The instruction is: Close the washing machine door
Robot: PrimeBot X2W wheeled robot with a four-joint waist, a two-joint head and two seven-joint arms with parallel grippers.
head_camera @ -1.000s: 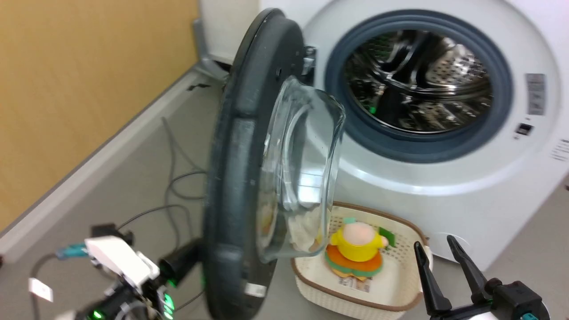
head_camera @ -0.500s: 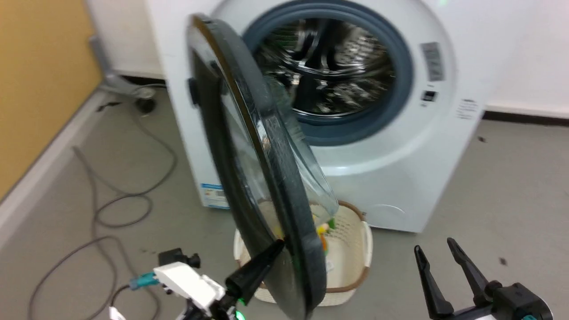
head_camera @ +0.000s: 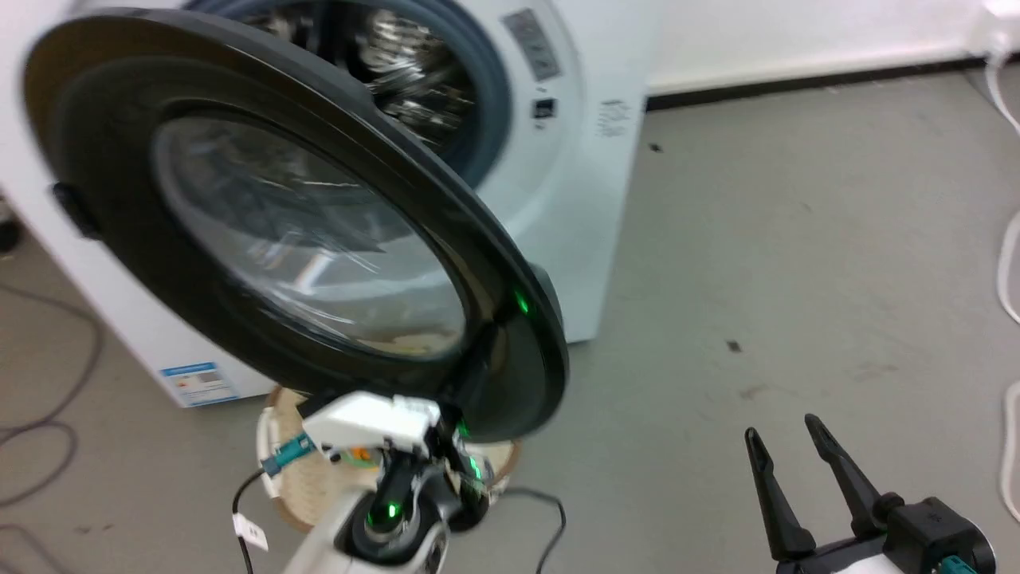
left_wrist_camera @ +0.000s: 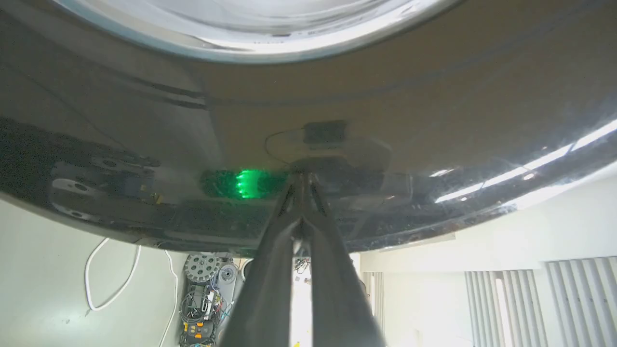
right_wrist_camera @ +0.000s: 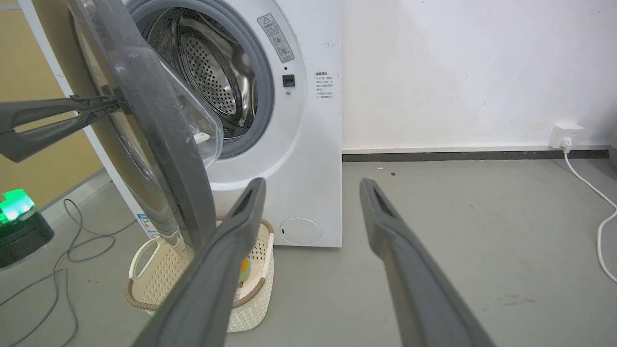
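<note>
The washing machine door [head_camera: 303,231], black with a clear glass bowl, stands partly open at an angle to the white washing machine [head_camera: 574,199], its outer face toward me. The steel drum [right_wrist_camera: 212,82] shows behind it. My left gripper [left_wrist_camera: 303,176] is shut, with its fingertips together against the glossy outer rim of the door [left_wrist_camera: 434,96] near its lower edge. From the side, the left gripper [right_wrist_camera: 108,103] touches the door [right_wrist_camera: 159,144] on its outer face. My right gripper [head_camera: 785,450] hangs open over bare floor, away from the machine [right_wrist_camera: 308,144], and the right gripper [right_wrist_camera: 313,185] holds nothing.
A cream wicker basket [right_wrist_camera: 144,284] stands on the floor under the door, right in front of the machine. Grey cables [right_wrist_camera: 72,236] loop on the floor at the left. A white cord [right_wrist_camera: 597,207] runs from a wall socket [right_wrist_camera: 566,132] at the right.
The head camera has turned, shifting the whole picture. The door has swung from edge-on toward the opening, with my left gripper against its outer face. The right gripper has moved and turned, still open.
</note>
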